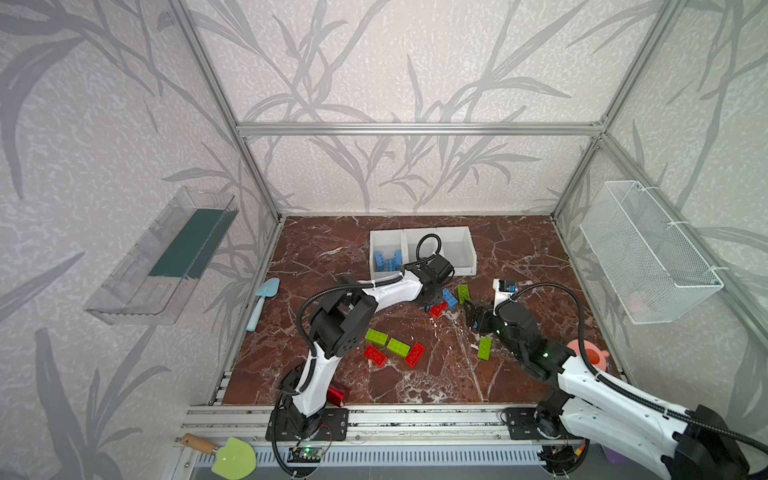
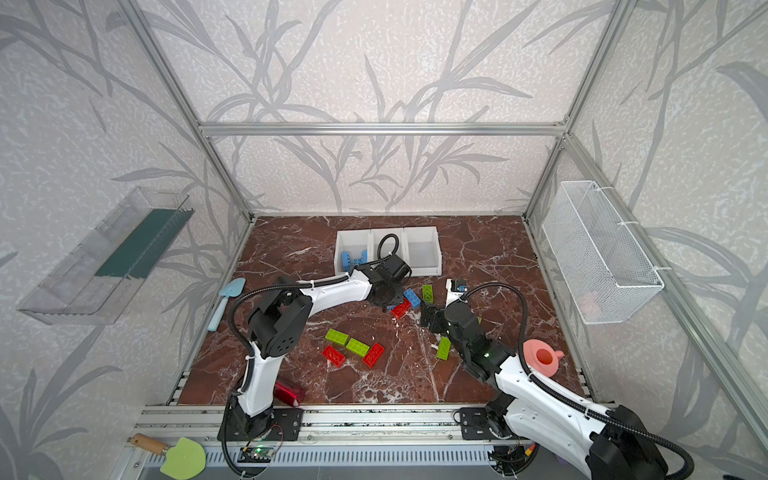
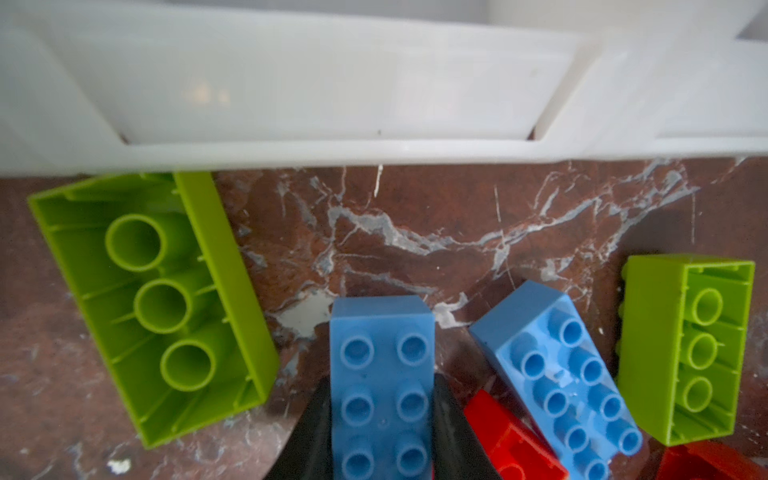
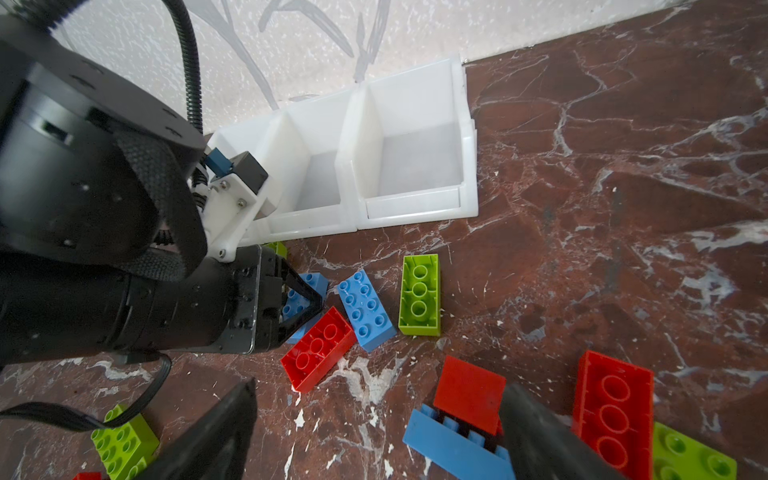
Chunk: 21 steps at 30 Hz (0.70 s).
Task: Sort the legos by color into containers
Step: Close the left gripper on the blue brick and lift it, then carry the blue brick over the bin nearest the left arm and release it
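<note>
While the left hand (image 3: 382, 380) is clamping a blue lego brick (image 3: 382, 332) just before the white containers (image 1: 457, 249), the right hand (image 4: 380, 390) is hanging wide open over a red brick (image 4: 469, 390). Other legos (image 1: 398, 347) are lying scattered on the red-brown marbled worktop (image 1: 332, 249), with leaf-patterned walls (image 1: 415, 62) and an aluminium frame (image 1: 415, 129) enclosing it.

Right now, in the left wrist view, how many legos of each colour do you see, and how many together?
green legos: 2
blue legos: 2, one in the left end effector
red legos: 2, both only partly in view
total: 6
</note>
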Motion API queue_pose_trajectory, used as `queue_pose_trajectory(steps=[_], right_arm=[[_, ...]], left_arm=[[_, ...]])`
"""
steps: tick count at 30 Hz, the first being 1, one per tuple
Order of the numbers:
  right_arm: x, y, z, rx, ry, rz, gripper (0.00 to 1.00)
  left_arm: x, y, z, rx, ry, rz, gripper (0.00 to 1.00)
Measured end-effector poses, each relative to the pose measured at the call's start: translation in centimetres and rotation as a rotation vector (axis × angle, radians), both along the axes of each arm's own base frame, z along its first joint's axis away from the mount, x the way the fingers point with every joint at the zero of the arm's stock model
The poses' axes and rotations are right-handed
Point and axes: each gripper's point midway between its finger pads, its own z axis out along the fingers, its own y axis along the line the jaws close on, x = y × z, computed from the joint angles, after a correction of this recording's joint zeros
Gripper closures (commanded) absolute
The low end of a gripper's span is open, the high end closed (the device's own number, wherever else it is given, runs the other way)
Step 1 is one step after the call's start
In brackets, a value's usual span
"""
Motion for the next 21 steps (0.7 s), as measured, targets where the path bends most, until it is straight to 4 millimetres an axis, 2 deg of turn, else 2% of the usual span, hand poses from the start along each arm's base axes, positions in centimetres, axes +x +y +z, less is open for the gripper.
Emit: queue_pose_trajectory(steps=[5,14,16,21], right_arm=[[0.0,0.0,0.0,0.001,0.000,0.000,0.08],[0.0,0.1,0.0,0.006,0.003,0.005,0.08],[0.0,0.1,0.0,0.006,0.003,0.005,0.08],[0.0,0.1,0.0,0.007,0.003,0.003,0.08]], left_arm=[[0.0,0.9,1.7,0.030,-0.028,-0.002,0.70],[1.3,3.7,9.5,0.070,-0.165,0.006,0.69],[2.0,4.9,10.8,0.065,-0.177,0.023,0.69],[4.8,8.9,11.9,0.080,-0.179,0.089,0.69]])
